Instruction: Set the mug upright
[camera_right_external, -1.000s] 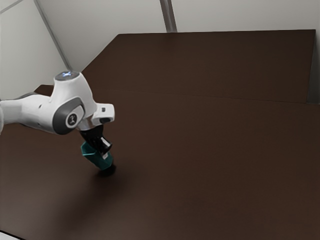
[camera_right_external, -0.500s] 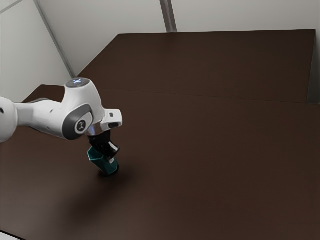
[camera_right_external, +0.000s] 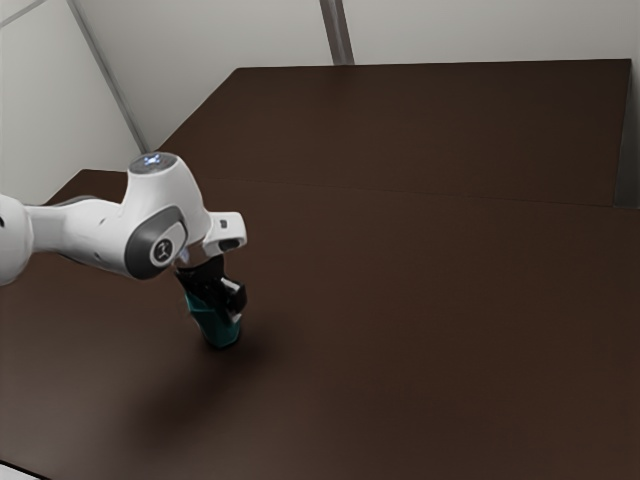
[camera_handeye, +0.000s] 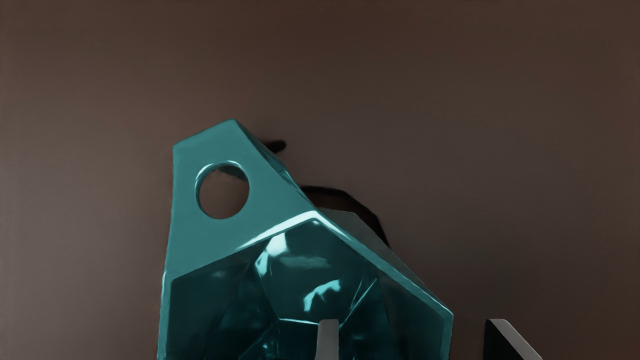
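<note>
My gripper (camera_right_external: 230, 312) is low over the table at the teal mug (camera_right_external: 214, 327), covering part of its upper side. The mug's base is at the tabletop, and its body leans slightly toward the exterior view's left. Seen from the hand, the faceted mug (camera_handeye: 235, 240) shows its open mouth and a handle with a round hole. The gripper (camera_handeye: 416, 342) is open across the mug's wall, one finger over the mouth and the other outside, with a gap between that outer finger and the wall.
The dark brown tabletop (camera_right_external: 430, 330) spreads around the mug, with a raised-looking far section behind a faint seam. Pale walls and a grey post (camera_right_external: 338, 35) stand beyond its far edge. A dark shadow lies beside the mug.
Over the last second the mug has moved toward the exterior view's right and swung from a strong tilt to nearly upright. My hand moved the same way, then stayed almost in place while turning slightly.
</note>
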